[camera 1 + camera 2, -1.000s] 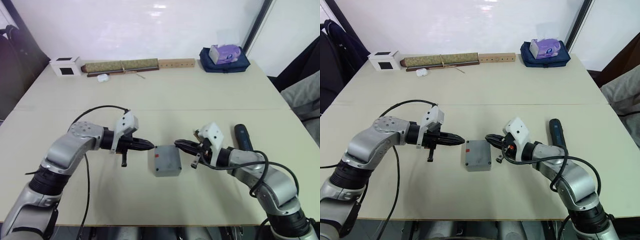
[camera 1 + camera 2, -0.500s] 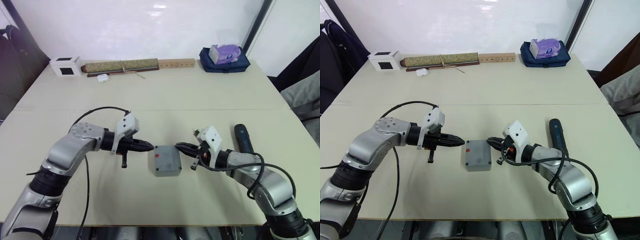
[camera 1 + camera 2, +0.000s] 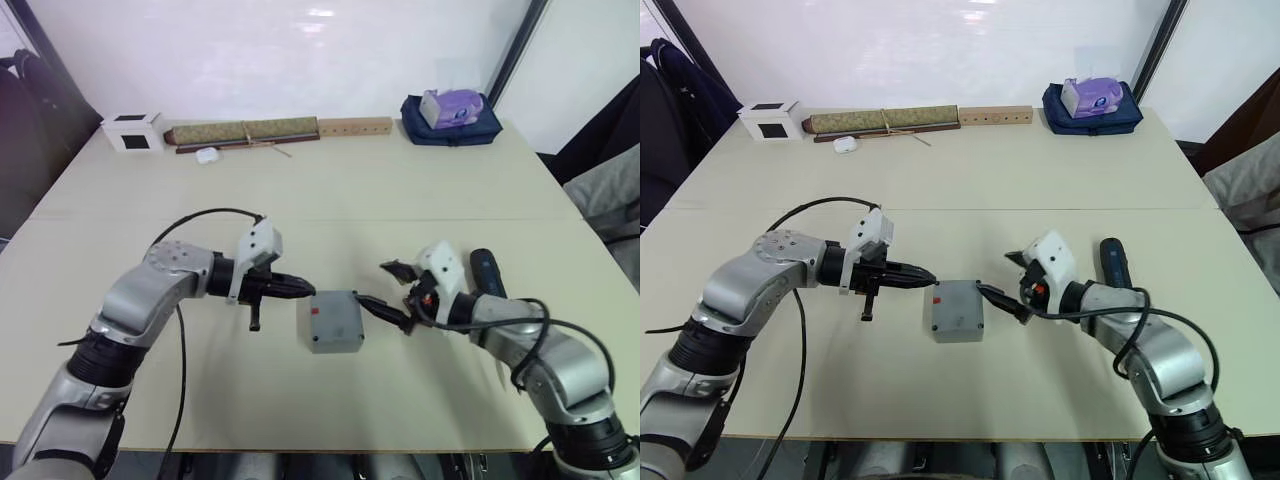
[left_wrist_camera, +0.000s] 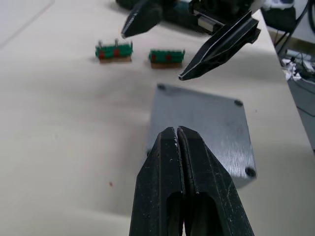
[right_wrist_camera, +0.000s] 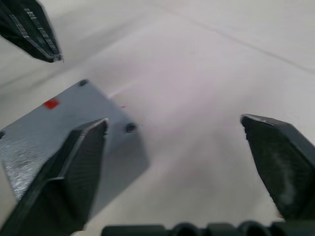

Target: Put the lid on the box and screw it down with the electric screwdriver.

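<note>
Lid (image 4: 204, 130) centre frame: brushed grey metal, matt sheen, small dark screws at corners. Table (image 3: 400, 190): smooth matt beige. Left gripper (image 4: 177, 142) fingers (image 4: 165, 162): black matt plastic, lightly scuffed. Screwdriver (image 3: 487, 274) right: dark, slightly glossy.

A flat square grey metal lid (image 3: 956, 308) with corner screws sits atop the grey box; a dark blue-black cylindrical screwdriver (image 3: 1112, 263) lies rightward on the bench.
</note>
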`<state>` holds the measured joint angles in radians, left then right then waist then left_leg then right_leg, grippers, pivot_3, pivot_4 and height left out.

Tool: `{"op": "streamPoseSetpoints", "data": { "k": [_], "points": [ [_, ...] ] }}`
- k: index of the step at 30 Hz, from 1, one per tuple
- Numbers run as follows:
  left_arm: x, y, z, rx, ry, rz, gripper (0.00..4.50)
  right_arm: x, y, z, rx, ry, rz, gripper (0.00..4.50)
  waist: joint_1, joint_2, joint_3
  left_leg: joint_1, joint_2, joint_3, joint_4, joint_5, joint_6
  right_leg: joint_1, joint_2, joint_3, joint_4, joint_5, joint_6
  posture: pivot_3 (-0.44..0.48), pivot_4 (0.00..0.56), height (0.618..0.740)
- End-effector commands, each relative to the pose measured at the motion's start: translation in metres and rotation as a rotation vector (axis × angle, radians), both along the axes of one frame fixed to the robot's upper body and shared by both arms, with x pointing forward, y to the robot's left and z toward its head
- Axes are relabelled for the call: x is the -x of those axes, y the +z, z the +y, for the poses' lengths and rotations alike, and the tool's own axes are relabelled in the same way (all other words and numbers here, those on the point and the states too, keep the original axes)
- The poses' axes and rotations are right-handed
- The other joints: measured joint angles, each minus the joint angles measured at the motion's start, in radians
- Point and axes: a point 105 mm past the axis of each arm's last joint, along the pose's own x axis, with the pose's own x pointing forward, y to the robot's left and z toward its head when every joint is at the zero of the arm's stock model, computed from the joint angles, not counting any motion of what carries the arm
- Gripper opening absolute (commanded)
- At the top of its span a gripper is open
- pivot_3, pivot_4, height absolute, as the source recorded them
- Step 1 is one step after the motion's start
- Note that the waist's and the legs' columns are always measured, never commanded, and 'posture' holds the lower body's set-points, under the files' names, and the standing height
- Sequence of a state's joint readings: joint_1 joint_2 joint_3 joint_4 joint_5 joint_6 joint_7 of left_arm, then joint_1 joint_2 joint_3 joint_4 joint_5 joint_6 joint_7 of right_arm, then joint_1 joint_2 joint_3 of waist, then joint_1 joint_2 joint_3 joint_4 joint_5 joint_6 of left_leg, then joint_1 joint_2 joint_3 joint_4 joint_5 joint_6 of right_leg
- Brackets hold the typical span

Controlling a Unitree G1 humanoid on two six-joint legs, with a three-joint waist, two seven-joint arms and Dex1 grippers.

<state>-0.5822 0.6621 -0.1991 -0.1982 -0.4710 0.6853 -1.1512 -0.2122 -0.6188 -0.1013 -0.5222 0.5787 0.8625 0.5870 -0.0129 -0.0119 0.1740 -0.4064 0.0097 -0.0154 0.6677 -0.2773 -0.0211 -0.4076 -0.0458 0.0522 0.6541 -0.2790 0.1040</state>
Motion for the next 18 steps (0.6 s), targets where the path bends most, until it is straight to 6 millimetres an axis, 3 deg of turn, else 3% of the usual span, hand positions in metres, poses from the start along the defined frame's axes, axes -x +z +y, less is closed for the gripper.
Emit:
{"op": "streamPoseSetpoints", "data": {
  "k": [1,3,6,8,11,18],
  "points": [
    [0.002,0.027,-0.007,0.059,-0.042,-0.080,0.00,0.000,0.031,-0.035,0.012,-0.125,0.004,4.43,0.000,0.000,0.000,0.000,0.000,0.000,0.000,0.000,0.000,0.000,0.000,0.000,0.000,0.000,0.000,0.000,0.150,0.740],
    [0.003,0.034,-0.013,0.073,-0.073,-0.100,0.00,-0.002,0.035,-0.057,0.056,-0.200,0.054,4.43,0.001,0.000,0.000,0.000,0.001,0.000,0.000,0.000,0.000,0.000,-0.001,0.000,0.000,0.000,0.000,0.000,0.150,0.740],
    [0.016,0.044,-0.031,0.064,-0.219,-0.171,0.00,0.004,0.041,-0.121,0.174,-0.397,0.283,4.43,0.005,0.001,0.000,0.000,-0.001,0.000,0.000,0.000,0.000,0.000,-0.001,0.000,0.000,0.000,0.000,0.000,0.150,0.740],
    [0.022,0.044,-0.038,0.043,-0.304,-0.197,0.00,0.012,0.043,-0.142,0.229,-0.453,0.395,4.43,0.006,0.001,0.001,-0.001,-0.002,0.004,0.001,0.000,0.000,0.000,-0.003,0.000,-0.001,0.000,0.000,0.000,0.150,0.740],
    [0.025,0.039,-0.041,0.013,-0.364,-0.217,0.00,0.022,0.036,-0.160,0.364,-0.495,0.495,4.43,-0.005,0.001,0.000,0.000,-0.001,0.006,-0.001,0.000,0.000,0.000,-0.001,0.000,-0.003,0.000,0.000,0.000,0.150,0.740],
    [0.030,0.028,-0.049,-0.020,-0.414,-0.258,0.00,0.026,0.021,-0.164,0.218,-0.514,0.747,4.43,-0.005,0.003,0.000,0.001,0.002,0.008,-0.001,0.000,0.000,0.000,0.002,0.003,-0.002,0.000,0.000,0.000,0.150,0.740]
  ]
}}
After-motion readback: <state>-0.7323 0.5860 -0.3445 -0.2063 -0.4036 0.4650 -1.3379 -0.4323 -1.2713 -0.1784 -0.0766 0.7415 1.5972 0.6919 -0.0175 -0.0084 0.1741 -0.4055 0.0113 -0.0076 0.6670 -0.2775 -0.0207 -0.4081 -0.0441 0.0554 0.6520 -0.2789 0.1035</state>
